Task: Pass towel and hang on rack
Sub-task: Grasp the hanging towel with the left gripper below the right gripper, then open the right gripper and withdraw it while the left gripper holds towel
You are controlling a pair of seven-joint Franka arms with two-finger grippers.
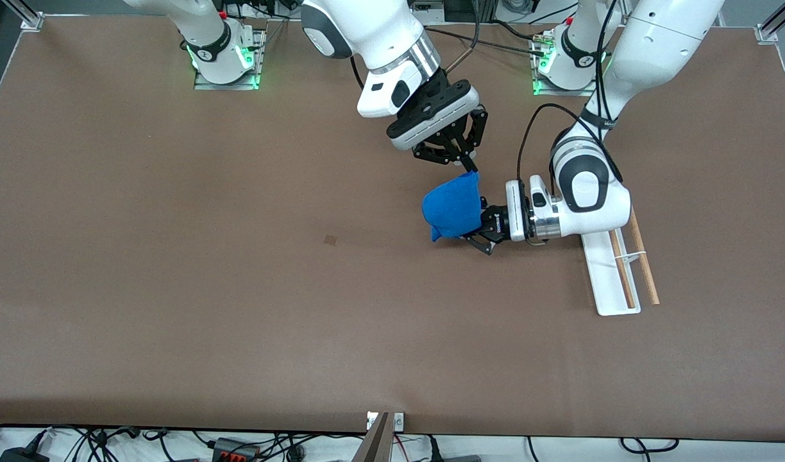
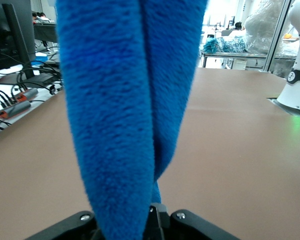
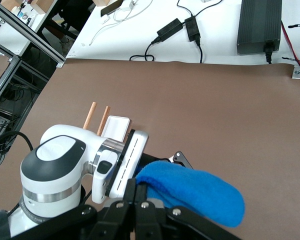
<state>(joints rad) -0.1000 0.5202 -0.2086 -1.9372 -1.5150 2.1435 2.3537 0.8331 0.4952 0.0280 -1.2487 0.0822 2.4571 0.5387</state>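
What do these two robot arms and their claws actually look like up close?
Both are glossy white rounded arms with dark grey joint panels and silver wrist rings. The right gripper and left gripper are black linkages ending in thin jaws. Black cables loop along the left arm; green lights glow at both bases.

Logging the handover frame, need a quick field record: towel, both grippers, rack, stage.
towel: bright blue towel, bunched, held up over the table's middle
right gripper: right gripper shut on the towel's upper corner
left gripper: left gripper shut on the towel's side, reaching in level
rack: rack lying on the table toward the left arm's end, partly under the left arm, nothing on its rods
stage: both grippers grip the towel; not yet hung
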